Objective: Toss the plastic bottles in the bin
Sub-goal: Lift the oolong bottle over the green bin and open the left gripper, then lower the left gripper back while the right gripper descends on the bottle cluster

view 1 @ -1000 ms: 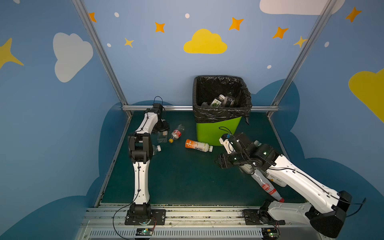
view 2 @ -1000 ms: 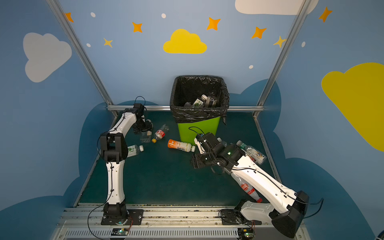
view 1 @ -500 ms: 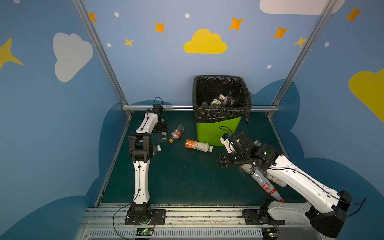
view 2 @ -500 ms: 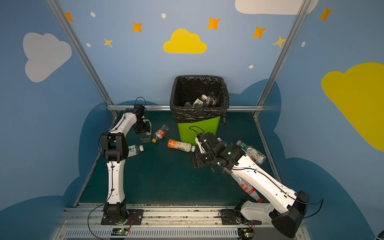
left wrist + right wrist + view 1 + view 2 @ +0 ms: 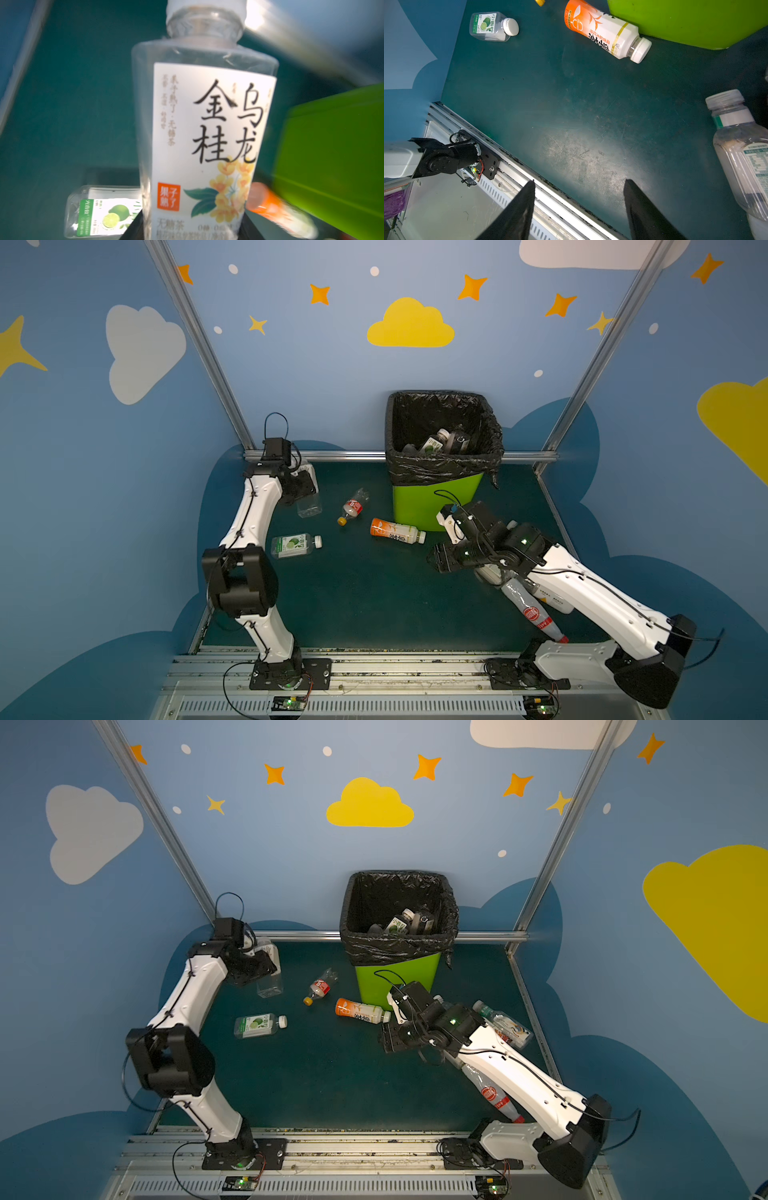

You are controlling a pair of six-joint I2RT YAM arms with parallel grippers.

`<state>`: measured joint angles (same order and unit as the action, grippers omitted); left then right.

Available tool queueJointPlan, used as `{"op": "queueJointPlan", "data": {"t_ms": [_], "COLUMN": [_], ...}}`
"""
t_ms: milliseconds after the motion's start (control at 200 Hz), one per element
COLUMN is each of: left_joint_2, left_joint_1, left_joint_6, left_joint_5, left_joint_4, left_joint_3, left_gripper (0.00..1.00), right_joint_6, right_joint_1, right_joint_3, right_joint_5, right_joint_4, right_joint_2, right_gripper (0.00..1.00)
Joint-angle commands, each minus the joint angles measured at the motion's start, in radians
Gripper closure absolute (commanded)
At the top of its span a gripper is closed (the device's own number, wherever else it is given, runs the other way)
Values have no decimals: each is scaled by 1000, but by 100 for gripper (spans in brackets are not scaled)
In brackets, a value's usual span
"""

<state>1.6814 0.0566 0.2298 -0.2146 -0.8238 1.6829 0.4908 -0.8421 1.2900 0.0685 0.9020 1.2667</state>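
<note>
My left gripper [image 5: 192, 230] is shut on a clear plastic bottle [image 5: 207, 135] with a white label, at the back left of the floor [image 5: 308, 506]. The lime-green bin [image 5: 432, 502], lined with a black bag, stands at the back middle and holds several bottles [image 5: 440, 443]. Before it lie an orange-label bottle [image 5: 395, 531], a small red-label bottle [image 5: 353, 508] and a lime-label bottle [image 5: 293, 544]. My right gripper [image 5: 579, 187] hangs open and empty over bare floor right of the orange-label bottle [image 5: 604, 31]. A red-label bottle [image 5: 532, 610] lies under the right arm.
Another clear bottle [image 5: 741, 155] lies beside the right gripper, and one more [image 5: 503, 1025] by the right wall. Aluminium rails [image 5: 353, 456] border the green floor at back and front. Blue walls close in both sides.
My left gripper's jaws have closed on the white-label bottle. The right arm and the loose bottles have not moved.
</note>
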Motion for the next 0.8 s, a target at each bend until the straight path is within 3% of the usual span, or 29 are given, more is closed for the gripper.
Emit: {"op": "queueJointPlan", "data": {"t_ms": [0, 140, 295, 320, 350, 360, 401, 486, 561, 656, 701, 796], "left_joint_2": [-161, -214, -10, 57, 147, 179, 317, 592, 363, 83, 23, -21], "left_joint_1": [-74, -271, -398, -404, -410, -411, -416, -412, -388, -435, -445, -449], "left_joint_6": [42, 13, 1, 18, 31, 33, 47, 84, 133, 83, 68, 42], "left_joint_5": [-125, -100, -92, -104, -113, -117, -106, -57, -123, -121, -102, -69], "left_joint_4": [132, 245, 382, 376, 350, 334, 224, -52, 79, 377, 379, 228], "left_joint_3": [-11, 144, 397, 480, 596, 641, 850, 1459, 1085, 614, 539, 543], "left_gripper": [44, 40, 37, 30, 5, 1, 0, 0, 0, 0, 0, 0], "right_joint_6": [-24, -55, -83, -88, -91, -93, -93, -98, -84, -58, -57, -48], "right_joint_1": [-7, -7, -6, -6, -6, -6, -6, -6, -2, 17, 38, 80], "right_joint_3": [40, 81, 122, 124, 125, 126, 128, 145, 133, 54, 30, 13], "right_joint_5": [8, 23, 41, 46, 50, 51, 50, 52, 15, -11, 2, 13], "right_joint_4": [18, 38, 50, 52, 52, 52, 58, 92, 116, 73, 51, 53], "right_joint_2": [18, 55, 86, 88, 89, 89, 88, 78, 39, -32, -56, -91], "right_gripper": [32, 32, 32, 32, 32, 32, 32, 31, 31, 31, 30, 30]}}
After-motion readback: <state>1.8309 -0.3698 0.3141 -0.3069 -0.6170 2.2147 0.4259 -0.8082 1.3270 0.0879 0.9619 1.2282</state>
